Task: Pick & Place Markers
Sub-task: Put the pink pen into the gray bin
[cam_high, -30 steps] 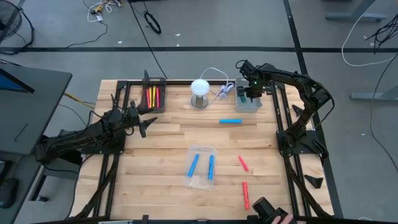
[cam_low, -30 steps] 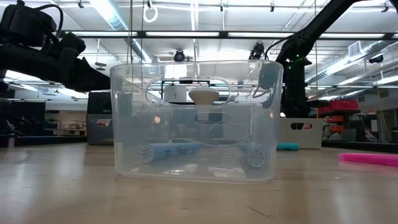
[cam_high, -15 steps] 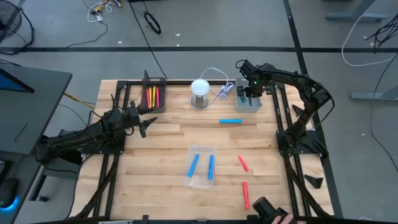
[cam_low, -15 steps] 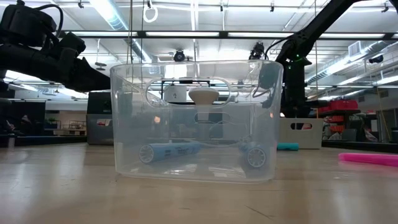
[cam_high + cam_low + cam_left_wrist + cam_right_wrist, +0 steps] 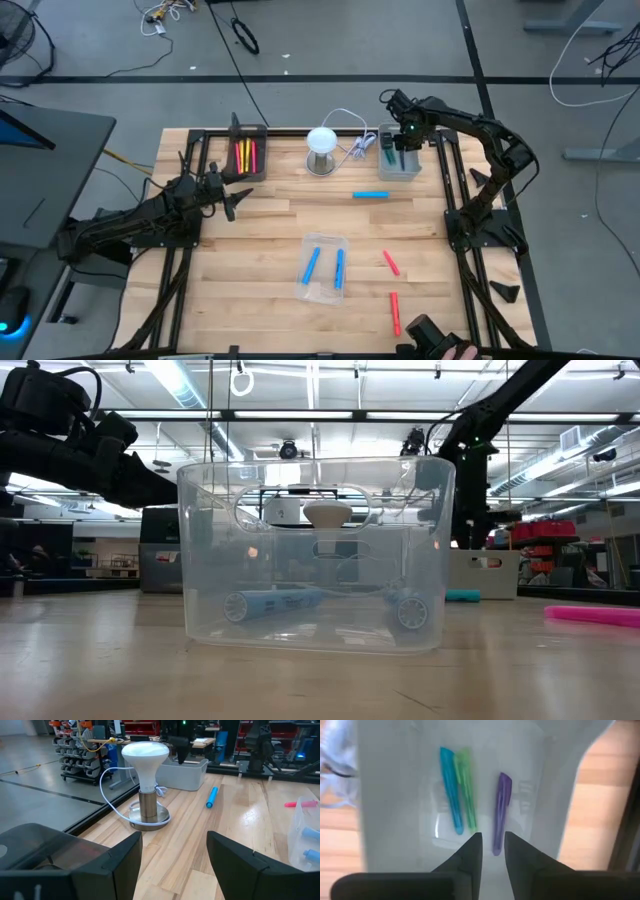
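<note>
My right gripper (image 5: 400,138) hovers over the grey tray (image 5: 401,166) at the table's far right. Its fingers are narrowly open (image 5: 493,842) and empty. On the tray floor (image 5: 395,795) lie a blue marker (image 5: 451,790), a green marker (image 5: 466,790) and a purple marker (image 5: 501,807). A blue marker (image 5: 370,195) lies flat on the bare wood. Two blue markers (image 5: 311,264) (image 5: 340,268) lie in the clear tray (image 5: 323,290). Two red markers (image 5: 390,262) (image 5: 394,306) lie on the table near right. My left gripper (image 5: 232,200) waits open (image 5: 172,865) at the table's left.
A black tray (image 5: 246,132) at far left holds yellow and red markers (image 5: 245,155). A white bulb lamp (image 5: 321,145) with its cable stands between the black and grey trays. Black frame rails run along both table sides. Bare wood lies in the middle.
My right gripper has risen a little above the grey tray and drawn slightly toward the far edge, so more of the tray's inside shows. Nothing else has moved.
</note>
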Available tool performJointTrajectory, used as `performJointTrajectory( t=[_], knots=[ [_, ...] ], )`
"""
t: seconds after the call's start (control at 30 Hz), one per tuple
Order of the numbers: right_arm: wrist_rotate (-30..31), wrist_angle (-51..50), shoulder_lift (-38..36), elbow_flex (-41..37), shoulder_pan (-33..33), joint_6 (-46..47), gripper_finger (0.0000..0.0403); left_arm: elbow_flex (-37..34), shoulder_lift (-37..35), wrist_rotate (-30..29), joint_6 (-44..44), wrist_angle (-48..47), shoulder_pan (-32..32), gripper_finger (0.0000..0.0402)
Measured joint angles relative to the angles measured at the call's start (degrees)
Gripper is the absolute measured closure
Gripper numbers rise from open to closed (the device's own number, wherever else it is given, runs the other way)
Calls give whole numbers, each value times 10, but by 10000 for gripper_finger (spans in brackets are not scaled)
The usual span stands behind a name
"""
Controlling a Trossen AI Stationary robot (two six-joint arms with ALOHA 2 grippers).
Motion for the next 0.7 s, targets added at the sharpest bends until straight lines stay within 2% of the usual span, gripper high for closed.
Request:
performJointTrajectory(
  t=[0.33,0.7],
  knots=[
    [0,-93,-19,76,30,-17,318,0,0,0,0,0,0,172],
    [-1,-131,-19,93,84,-161,318,0,0,0,0,0,0,172]
  ],
)
